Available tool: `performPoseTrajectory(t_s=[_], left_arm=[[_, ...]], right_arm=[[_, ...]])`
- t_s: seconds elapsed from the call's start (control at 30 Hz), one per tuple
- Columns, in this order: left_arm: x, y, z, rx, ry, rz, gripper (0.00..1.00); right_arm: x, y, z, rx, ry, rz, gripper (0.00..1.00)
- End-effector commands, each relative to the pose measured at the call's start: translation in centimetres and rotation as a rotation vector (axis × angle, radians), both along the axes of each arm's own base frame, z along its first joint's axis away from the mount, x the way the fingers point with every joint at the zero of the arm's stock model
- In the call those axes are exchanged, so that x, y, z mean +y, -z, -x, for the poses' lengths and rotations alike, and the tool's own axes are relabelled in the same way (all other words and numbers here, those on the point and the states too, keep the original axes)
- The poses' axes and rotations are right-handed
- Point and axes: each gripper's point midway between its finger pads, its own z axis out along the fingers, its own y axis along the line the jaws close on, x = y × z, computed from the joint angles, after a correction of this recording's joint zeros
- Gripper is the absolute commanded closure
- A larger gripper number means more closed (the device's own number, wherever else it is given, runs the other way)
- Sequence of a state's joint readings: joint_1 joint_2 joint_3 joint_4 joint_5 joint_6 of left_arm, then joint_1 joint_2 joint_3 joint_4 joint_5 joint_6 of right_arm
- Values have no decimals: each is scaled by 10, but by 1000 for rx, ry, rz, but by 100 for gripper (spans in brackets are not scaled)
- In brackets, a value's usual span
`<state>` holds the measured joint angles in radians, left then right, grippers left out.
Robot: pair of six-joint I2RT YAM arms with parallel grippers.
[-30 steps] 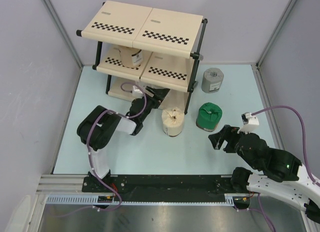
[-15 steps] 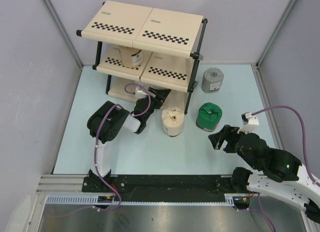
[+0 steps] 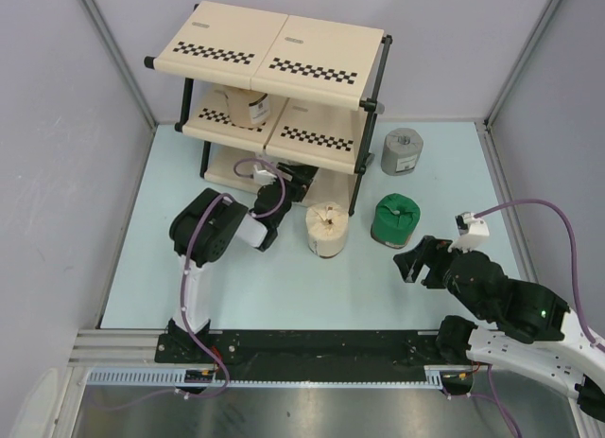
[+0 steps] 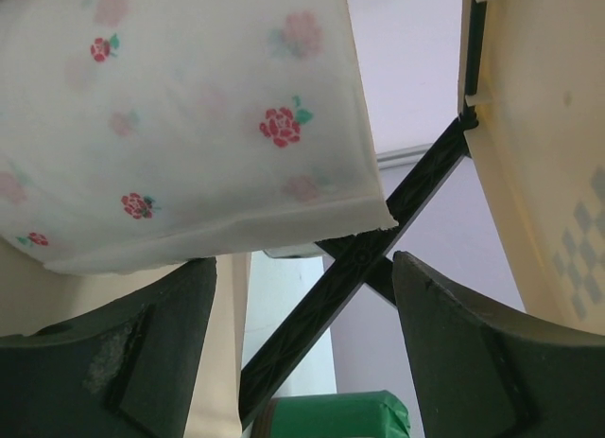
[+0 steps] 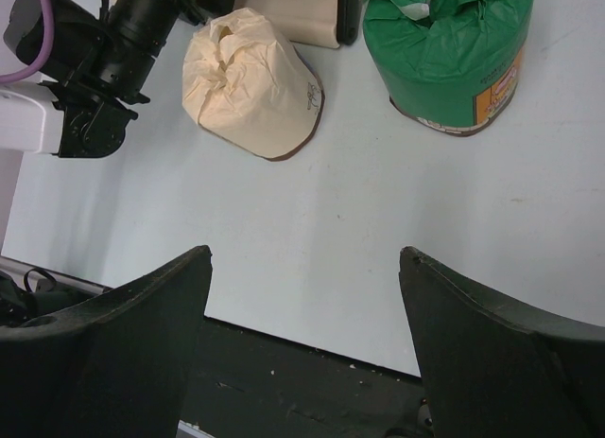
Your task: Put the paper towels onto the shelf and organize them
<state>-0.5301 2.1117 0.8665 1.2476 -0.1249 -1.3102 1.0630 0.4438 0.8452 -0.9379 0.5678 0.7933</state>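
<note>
Beige shelf (image 3: 274, 48) stands at the back of the pale blue table (image 3: 284, 287). One labelled tan roll (image 3: 248, 105) sits on the middle tier, left half.

Left gripper (image 4: 302, 268) is poked in at the bottom tier. Its jaws are spread, with a white rose-print roll (image 4: 180, 116) just ahead of them, offset toward the left finger (image 4: 123, 362). There's a clear gap on the other side, so it isn't clamped. I can't tell if the left finger touches the wrap, the view is too tight. The overhead camera doesn't show this roll.

Loose on the table:
- crumpled-top tan roll (image 5: 250, 83), just in front of the shelf's right front post
- green-wrapped roll (image 5: 444, 50), right beside it, not touching
- grey roll (image 3: 403, 151), further back, right of the shelf

Right gripper (image 5: 304, 258) hangs over bare table nearer than the green one, fingers wide apart, holding nothing.
</note>
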Motion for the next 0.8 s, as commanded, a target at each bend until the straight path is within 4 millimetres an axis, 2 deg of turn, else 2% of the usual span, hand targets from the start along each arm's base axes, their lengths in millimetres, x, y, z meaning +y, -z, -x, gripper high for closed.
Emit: performPoseTrajectory(t_s=[0.0, 0.37, 0.77], left_arm=[[15, -41, -18, -107, -65, 106, 20], [26, -42, -30, -118, -80, 104, 21], [25, -65, -9, -175, -31, 106, 20]], right_arm=[[-1, 1, -2, 2, 22, 0, 15], [0, 2, -2, 7, 20, 7, 15], [0, 1, -2, 1, 15, 3, 15]])
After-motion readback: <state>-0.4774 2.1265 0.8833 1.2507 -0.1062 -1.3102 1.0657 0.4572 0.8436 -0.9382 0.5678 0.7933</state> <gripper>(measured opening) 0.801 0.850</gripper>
